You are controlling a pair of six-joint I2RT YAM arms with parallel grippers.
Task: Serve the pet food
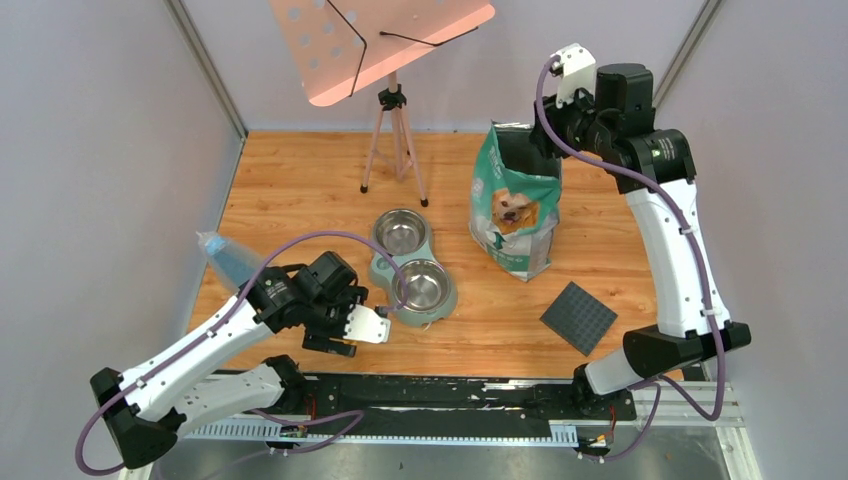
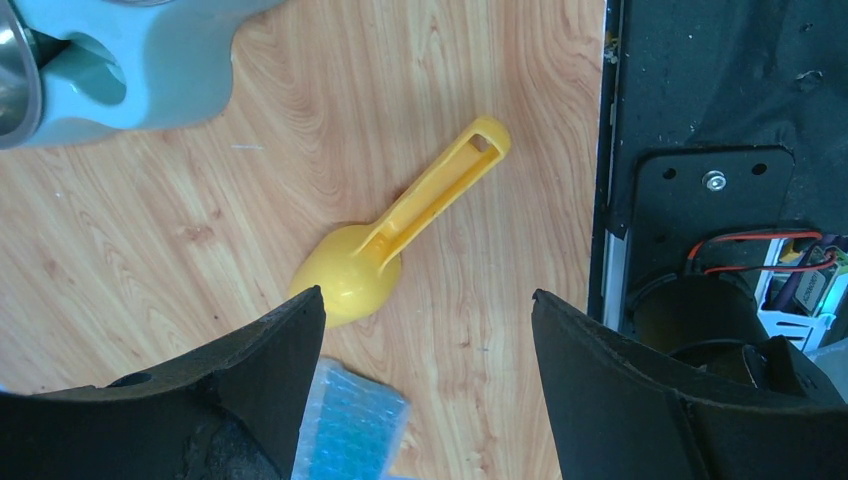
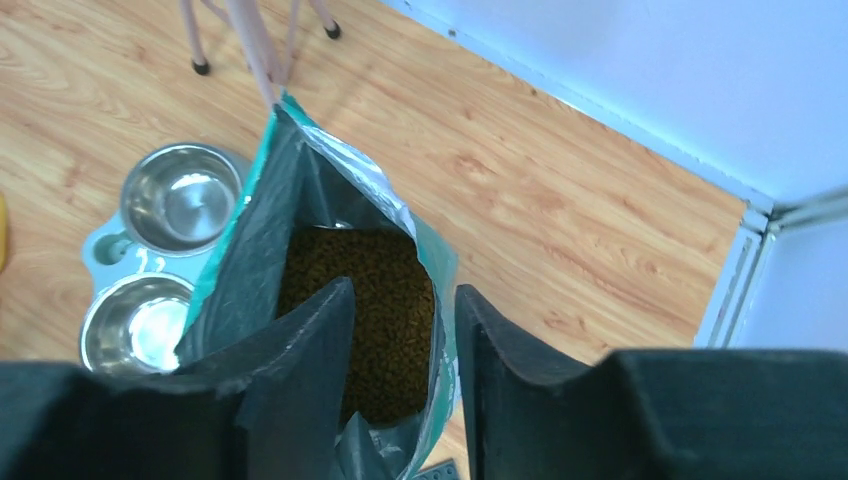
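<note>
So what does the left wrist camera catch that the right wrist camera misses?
Only left wrist: the yellow scoop lying whole on the wood, a blue bubbled packet, the black base plate. Only right wrist: the open bag with pet food inside, tripod feet. Both: the teal double-bowl feeder, wooden tabletop.

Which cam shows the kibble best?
Right wrist: it looks down into the open bag onto the brown kibble. Top external shows the bag's outside and dark lining, no pellets; left wrist shows neither.
</note>
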